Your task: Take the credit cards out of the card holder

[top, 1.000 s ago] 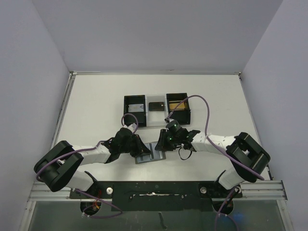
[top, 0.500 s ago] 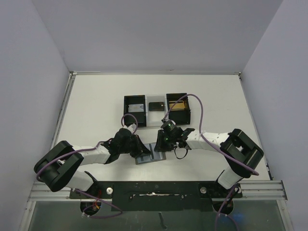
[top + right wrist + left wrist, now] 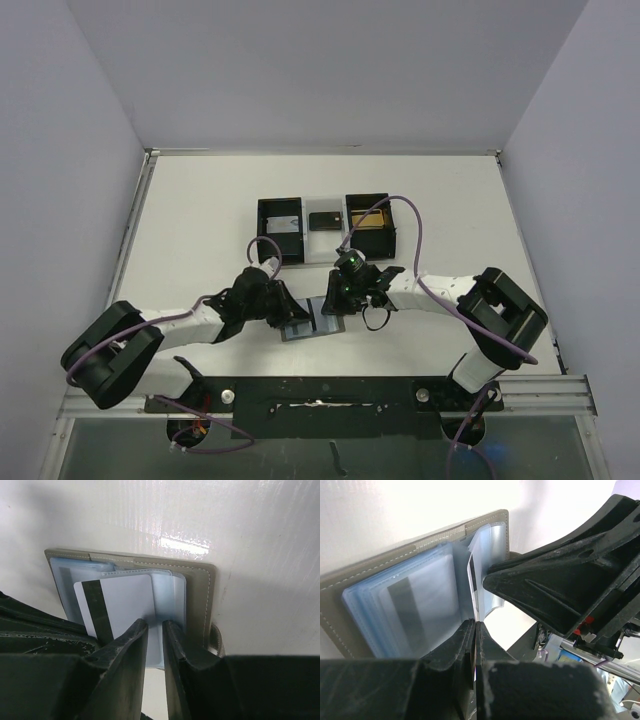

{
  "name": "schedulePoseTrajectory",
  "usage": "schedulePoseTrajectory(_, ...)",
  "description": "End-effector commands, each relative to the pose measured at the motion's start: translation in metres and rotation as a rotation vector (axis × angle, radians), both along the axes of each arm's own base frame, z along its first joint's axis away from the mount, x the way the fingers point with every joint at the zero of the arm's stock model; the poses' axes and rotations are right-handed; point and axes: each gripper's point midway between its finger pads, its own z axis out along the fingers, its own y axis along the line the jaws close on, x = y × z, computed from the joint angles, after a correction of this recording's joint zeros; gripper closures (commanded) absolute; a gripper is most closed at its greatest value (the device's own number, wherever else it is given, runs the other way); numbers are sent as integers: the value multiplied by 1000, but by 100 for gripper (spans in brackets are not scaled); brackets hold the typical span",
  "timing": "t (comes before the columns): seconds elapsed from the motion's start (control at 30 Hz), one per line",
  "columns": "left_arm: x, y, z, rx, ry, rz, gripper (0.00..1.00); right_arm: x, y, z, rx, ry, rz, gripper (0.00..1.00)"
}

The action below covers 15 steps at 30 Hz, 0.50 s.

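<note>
Left arm [image 3: 110,350] has dropped its elbow outward since a second ago, and the right hand [image 3: 155,626] stayed over the card holder [image 3: 202,595], which lies open on the surface [image 3: 200,220] between both hands. Left hand [image 3: 474,630] is clenched, looks pinched on the credit card [image 3: 120,600] edge. Right hand's a crack apart, gripping nothing I can see. The card sits just right of the left hand, so I'd have that one do the pulling.

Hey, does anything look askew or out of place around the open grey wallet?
Yes: a pale card with a black stripe sticks partway out of its pocket in the grey folding card holder, slightly tilted against the panel edges. Nothing looks damaged.
</note>
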Motion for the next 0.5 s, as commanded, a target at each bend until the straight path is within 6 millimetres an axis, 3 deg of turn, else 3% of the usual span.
schedulePoseTrajectory(0.0,8,0,19,-30,-64,2,100,-7,-21,-21,-89,35,-27,78)
schedulePoseTrajectory(0.17,6,2,17,-32,-66,1,99,-5,-17,-17,-71,26,-15,78)
schedulePoseTrajectory(0.47,14,-16,23,-112,-59,-17,81,-8,-15,-18,-49,37,-14,79)
